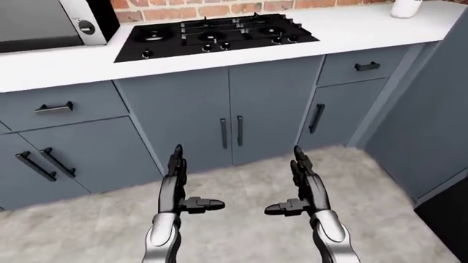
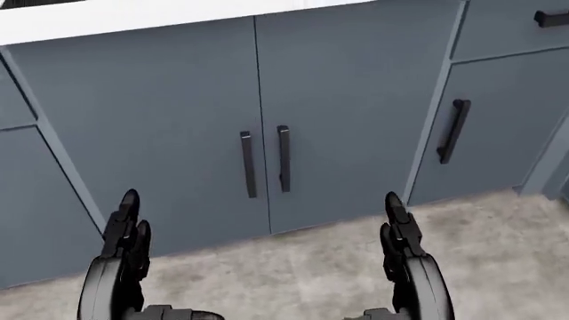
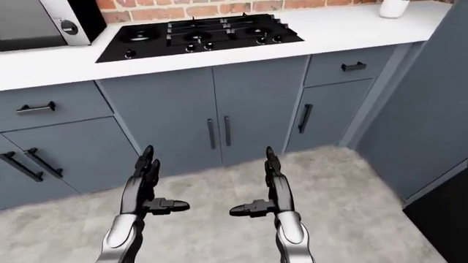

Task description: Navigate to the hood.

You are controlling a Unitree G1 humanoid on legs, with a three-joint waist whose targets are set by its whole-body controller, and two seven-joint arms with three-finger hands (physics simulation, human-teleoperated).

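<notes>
Facing a run of grey-blue cabinets [image 1: 182, 109] under a white counter [image 1: 66, 63]. One black stove [image 1: 215, 34] set into the counter, upper middle of the left-eye view, with five burners visible and a row of knobs along its near edge. One microwave [image 1: 44, 22] at upper left, touching the counter and cut by the frame. One white container [image 1: 406, 7] at upper right, only partly in view. Brick wall [image 1: 190, 10] behind the stove. Hood not visible in any view; only the stove beneath its expected place shows.

Two double doors [image 2: 258, 120] directly below the stove, with two vertical black handles [image 2: 265, 162] side by side. One narrower door to the right with one vertical handle [image 2: 449, 131]. Two drawers with horizontal handles, one at left [image 1: 53, 107], one at right [image 1: 366, 66].

Two hands raised over the speckled floor [image 1: 248, 181], well apart. Left hand [image 1: 179, 189] spread, fingers straight, thumb pointing inward, holding nothing. Right hand [image 1: 303, 189] likewise spread and empty.
</notes>
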